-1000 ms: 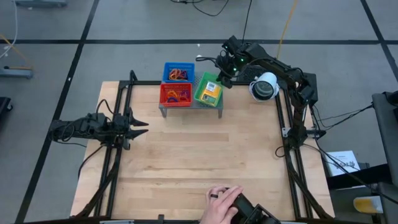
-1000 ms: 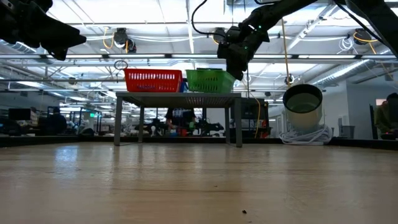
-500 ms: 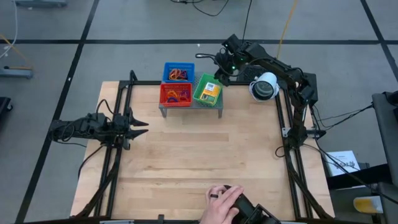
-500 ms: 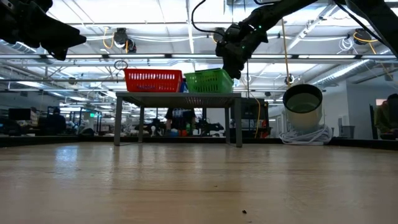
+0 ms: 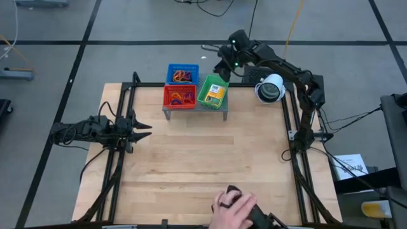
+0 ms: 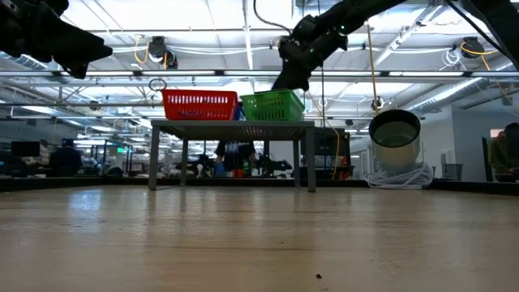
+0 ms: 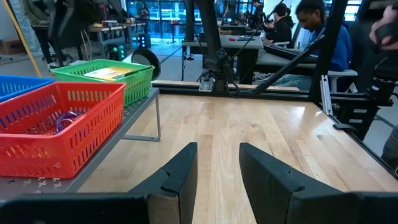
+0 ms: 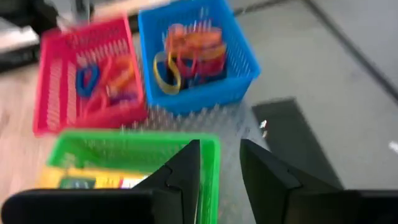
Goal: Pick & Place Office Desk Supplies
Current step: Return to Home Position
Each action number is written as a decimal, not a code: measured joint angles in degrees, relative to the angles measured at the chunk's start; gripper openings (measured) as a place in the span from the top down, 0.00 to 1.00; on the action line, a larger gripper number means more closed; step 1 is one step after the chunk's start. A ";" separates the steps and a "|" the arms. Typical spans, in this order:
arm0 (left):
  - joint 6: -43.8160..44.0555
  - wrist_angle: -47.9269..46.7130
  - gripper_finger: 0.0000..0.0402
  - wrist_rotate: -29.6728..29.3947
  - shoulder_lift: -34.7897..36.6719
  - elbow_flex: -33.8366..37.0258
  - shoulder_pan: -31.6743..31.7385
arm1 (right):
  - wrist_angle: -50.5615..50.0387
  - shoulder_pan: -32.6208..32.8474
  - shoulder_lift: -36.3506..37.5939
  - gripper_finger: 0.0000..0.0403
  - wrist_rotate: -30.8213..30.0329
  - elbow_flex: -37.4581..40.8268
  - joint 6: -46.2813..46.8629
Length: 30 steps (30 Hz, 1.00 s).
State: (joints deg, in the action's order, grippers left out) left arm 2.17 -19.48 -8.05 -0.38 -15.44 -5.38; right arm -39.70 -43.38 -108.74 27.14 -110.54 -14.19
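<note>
Wood tabletop (image 5: pixel 203 159), shelf (image 6: pixel 231 125) at far edge, workshop (image 6: pixel 81 154) beyond; left claw (image 7: pixel 217 155), right claw (image 8: pixel 219 149) both apart.

The ceiling lights (image 6: pixel 195 18) illuminate the scene brightly and evenly. The table (image 5: pixel 203 159) carries soft shadows, with mild sheen in the low view.

No lettering can be read anywhere — the label on the yellow packet (image 5: pixel 215 93) is too small.

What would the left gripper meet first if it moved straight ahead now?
Likely nothing near: the left gripper points over bare table, beside the shelf, toward the right arm's base.
</note>
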 joint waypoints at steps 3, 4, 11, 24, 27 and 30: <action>0.00 -0.01 0.68 0.00 0.02 0.00 -0.01 | 3.44 0.01 1.81 0.74 -0.09 0.00 2.45; 0.00 -0.01 0.68 0.00 0.01 0.00 -0.01 | 4.10 0.11 2.58 0.74 -0.18 0.00 3.32; 0.00 0.01 0.68 0.00 0.00 0.00 -0.01 | 5.24 3.34 9.68 0.74 -0.17 0.04 6.05; 0.00 0.00 0.68 0.00 0.01 0.00 -0.01 | 31.01 18.56 29.33 0.74 -0.04 29.88 9.05; 0.00 0.01 0.68 0.00 0.00 0.00 -0.01 | 33.78 22.50 34.09 0.74 -0.03 37.34 7.56; 0.00 0.01 0.68 0.00 0.02 0.00 -0.01 | 35.91 26.50 38.42 0.76 -0.11 44.32 7.76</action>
State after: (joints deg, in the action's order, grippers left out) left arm 2.17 -19.46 -8.05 -0.36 -15.44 -5.39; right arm -3.80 -16.87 -70.32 27.03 -66.22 -6.43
